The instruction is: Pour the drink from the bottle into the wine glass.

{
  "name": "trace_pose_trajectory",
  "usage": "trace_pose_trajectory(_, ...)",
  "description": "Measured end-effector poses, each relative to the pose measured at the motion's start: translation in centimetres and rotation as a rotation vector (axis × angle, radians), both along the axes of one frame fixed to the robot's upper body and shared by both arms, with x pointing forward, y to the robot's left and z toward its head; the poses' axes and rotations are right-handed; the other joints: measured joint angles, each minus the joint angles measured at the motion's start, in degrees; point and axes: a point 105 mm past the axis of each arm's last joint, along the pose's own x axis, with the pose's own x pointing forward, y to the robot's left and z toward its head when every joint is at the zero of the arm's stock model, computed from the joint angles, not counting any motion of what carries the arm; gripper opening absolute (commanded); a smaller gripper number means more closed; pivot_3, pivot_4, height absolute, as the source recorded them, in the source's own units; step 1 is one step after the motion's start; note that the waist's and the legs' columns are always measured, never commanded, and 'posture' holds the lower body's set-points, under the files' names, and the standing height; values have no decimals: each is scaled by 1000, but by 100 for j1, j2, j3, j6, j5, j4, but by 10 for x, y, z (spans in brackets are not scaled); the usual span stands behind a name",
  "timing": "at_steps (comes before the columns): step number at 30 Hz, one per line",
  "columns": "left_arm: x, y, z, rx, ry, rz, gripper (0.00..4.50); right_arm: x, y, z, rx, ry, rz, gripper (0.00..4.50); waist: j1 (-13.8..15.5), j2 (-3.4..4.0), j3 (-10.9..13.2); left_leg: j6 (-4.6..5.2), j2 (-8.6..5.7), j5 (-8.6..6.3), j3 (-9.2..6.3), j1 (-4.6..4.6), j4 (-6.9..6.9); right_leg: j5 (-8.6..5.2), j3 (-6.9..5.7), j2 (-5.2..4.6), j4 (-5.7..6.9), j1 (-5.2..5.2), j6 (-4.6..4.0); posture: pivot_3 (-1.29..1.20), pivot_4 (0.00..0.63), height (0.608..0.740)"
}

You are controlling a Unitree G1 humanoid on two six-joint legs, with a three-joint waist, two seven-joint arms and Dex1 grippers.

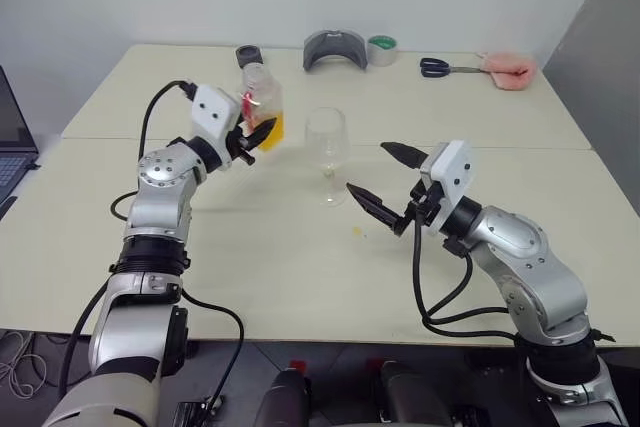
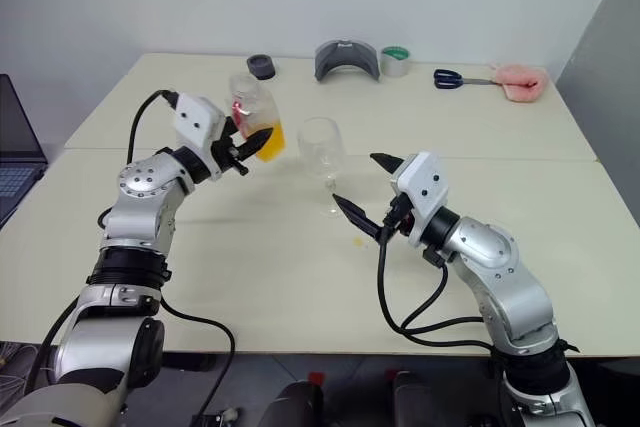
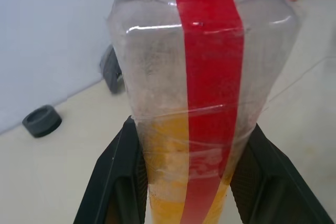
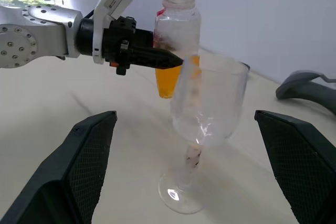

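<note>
Bottle [image 1: 262,105], small, clear, squarish plastic with orange-yellow drink [image 1: 272,129] in its lower part, hangs uncapped above the cream table [image 1: 300,277], clamped in the left gripper [image 1: 255,137] at ten o'clock from the empty clear stemmed wine glass [image 1: 326,152]. The right gripper [image 1: 385,175], fingers spread, waits at four o'clock. A good pour would bring the mouth over the bowl first, then tip slowly.

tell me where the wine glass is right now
The wine glass stands on the table mid-scene, between the bottle in the left end effector and the open right end effector.
</note>
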Motion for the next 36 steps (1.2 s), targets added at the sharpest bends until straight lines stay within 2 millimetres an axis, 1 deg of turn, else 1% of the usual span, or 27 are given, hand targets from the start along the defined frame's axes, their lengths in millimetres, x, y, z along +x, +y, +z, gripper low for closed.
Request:
trace_pose_trajectory(2,0,-9,5,87,-52,-25,1695,0,0,-2,-8,10,16,4500,0,0,0,0,-1,0,0,-2,1,0,-1,0,-2,0,0,0,150,740)
trace_pose_trajectory(4,1,-17,16,144,-120,-40,1695,-1,1,-3,-3,19,29,4500,7,0,0,0,-2,0,0,-3,1,0,-1,-1,-3,0,0,0,150,740)
trace_pose_trajectory(6,5,-20,27,176,-177,-37,1695,0,1,-3,-1,20,30,4500,8,0,0,5,-3,-3,2,-3,1,0,0,-2,-2,0,0,0,150,740)
trace_pose_trajectory(8,8,-22,33,208,-216,-29,1695,0,1,-3,-1,22,26,4500,6,0,0,15,-3,-9,1,-2,1,0,0,-1,-3,0,0,0,150,740)
trace_pose_trajectory(10,11,-25,33,254,-249,-25,1695,1,0,-3,1,24,19,4500,6,0,0,16,-3,-9,1,-2,1,0,-1,-1,-2,0,0,0,150,740)
trace_pose_trajectory(14,15,-28,26,339,-287,-22,1695,3,-1,-3,8,29,1,4500,6,0,0,15,-4,-9,0,-3,2,0,-1,-1,-2,0,0,0,150,740)
trace_pose_trajectory(16,17,-28,26,389,-316,-13,1694,5,-1,-3,18,28,-17,4500,5,-1,1,16,-4,-9,1,-4,2,0,-1,-1,-2,-1,0,0,150,740)
trace_pose_trajectory(21,19,-26,44,498,-444,22,1692,10,-4,-4,19,22,-66,4500,7,-1,1,16,-6,-9,2,-5,2,0,-1,-2,-2,-2,1,0,150,740)
trace_pose_trajectory(23,19,-26,47,517,-477,26,1692,11,-4,-4,22,13,-71,4500,7,-1,1,16,-6,-9,2,-5,2,0,-1,-2,-2,-2,1,0,150,740)
trace_pose_trajectory(29,19,-24,36,599,-500,19,1692,13,-5,-2,38,-25,-74,4500,0,-1,1,16,-6,-9,1,-5,2,0,-2,-2,-1,-3,1,0,150,740)
trace_pose_trajectory(31,19,-23,35,622,-511,21,1692,11,-3,-2,44,-20,-54,4500,-1,-1,1,16,-6,-9,1,-6,2,0,-3,-2,-1,-3,1,0,150,740)
trace_pose_trajectory(36,21,-20,54,663,-583,53,1692,10,-3,-1,58,-15,-36,4500,-2,-1,1,16,-6,-9,2,-6,2,0,-3,-2,0,-3,1,0,150,740)
